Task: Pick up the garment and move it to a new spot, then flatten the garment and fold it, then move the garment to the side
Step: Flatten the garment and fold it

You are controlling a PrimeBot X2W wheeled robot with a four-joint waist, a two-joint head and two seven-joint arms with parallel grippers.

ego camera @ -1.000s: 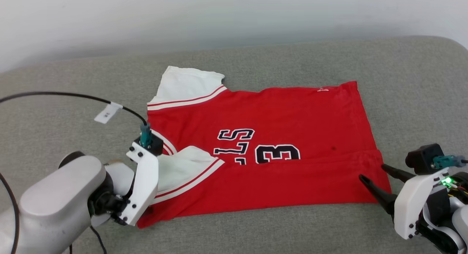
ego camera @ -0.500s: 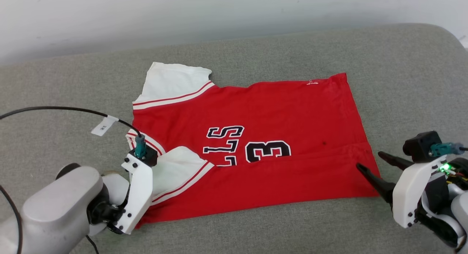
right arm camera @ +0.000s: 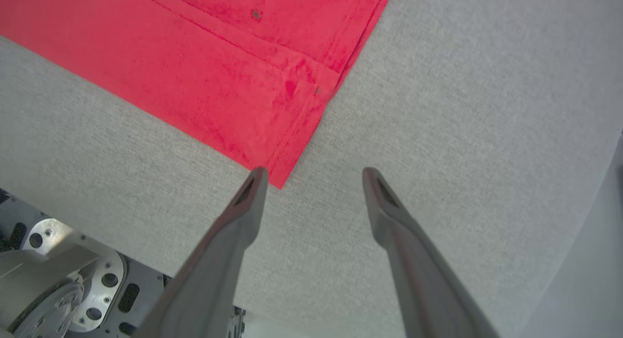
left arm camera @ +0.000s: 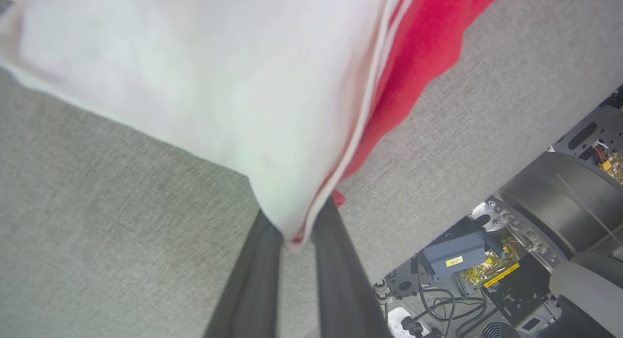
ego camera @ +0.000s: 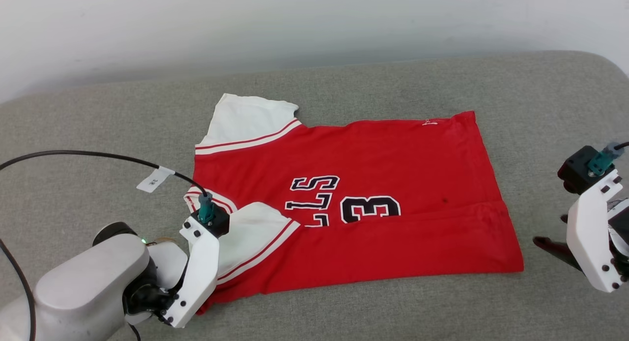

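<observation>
On the grey woven-fabric cushion (ego camera: 98, 125), middle: the garment (ego camera: 373, 184), a red jersey-style T-shirt with white short sleeves, striped trim and black lettering, lay flat, its near long edge folded up over part of the print.
Long axis: side to side along the cushion, sleeves toward the left end, hem toward the right end.
Near sleeve: the white near sleeve (ego camera: 250, 228) lay turned in over the red body by the near left corner.
Left gripper: the left gripper (left arm camera: 297, 221) had its dark fingers pinched narrow on that sleeve's striped edge, the cloth running away from the tips.
Right gripper: the right gripper (right arm camera: 314, 175) stood spread wide and empty, just off the hem's near corner, the garment lying to its left.
Nearer arm: left, by my reading, since it gripped the cloth. The coming move probably hinged on the right fingers reaching leftward onto that hem corner.
</observation>
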